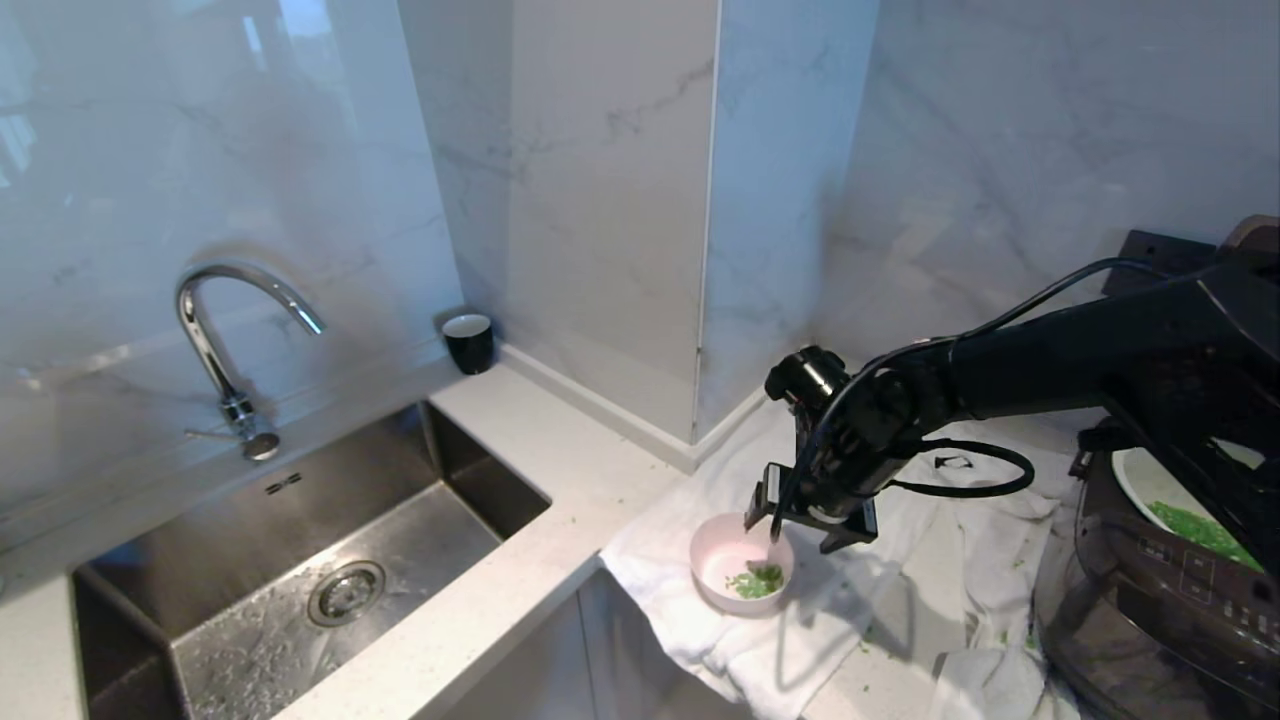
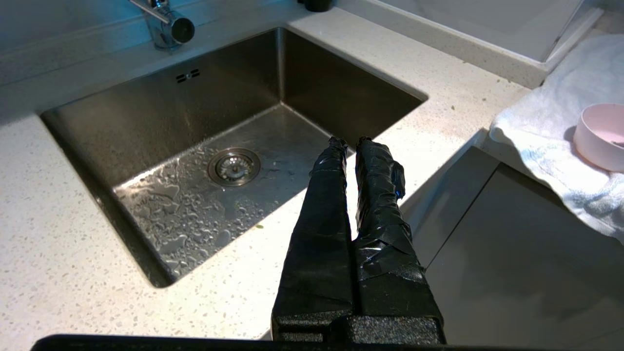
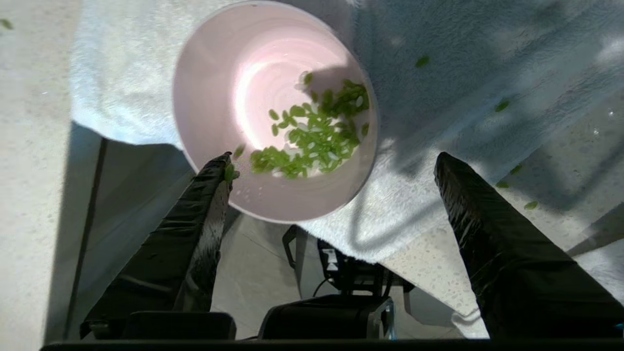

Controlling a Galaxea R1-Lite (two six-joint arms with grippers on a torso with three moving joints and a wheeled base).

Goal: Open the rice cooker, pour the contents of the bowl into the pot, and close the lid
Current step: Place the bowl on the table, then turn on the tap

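Pink bowl point(image 1: 741, 564) on white towel point(image 1: 900, 560) at desk point(image 1: 520, 600) edge, right of sink point(image 1: 300, 570); few green bits left inside. Right pincer point(image 1: 790, 520) hangs above bowl, spread wide, holding nothing. Left pincer point(image 2: 352, 142) closed, empty, by sink. Rice cooker point(image 1: 1160, 600) right of bowl, pot point(image 1: 1150, 480) holds green bits.

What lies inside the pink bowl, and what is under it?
Inside the bowl sits a small heap of green bits, with bare pink base beside it. Under it lies a white towel; the counter beneath the towel is covered.

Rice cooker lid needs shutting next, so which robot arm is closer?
Right. Its open pincer hangs over the pink bowl, beside the rice cooker. The left pincer sits shut near the sink.
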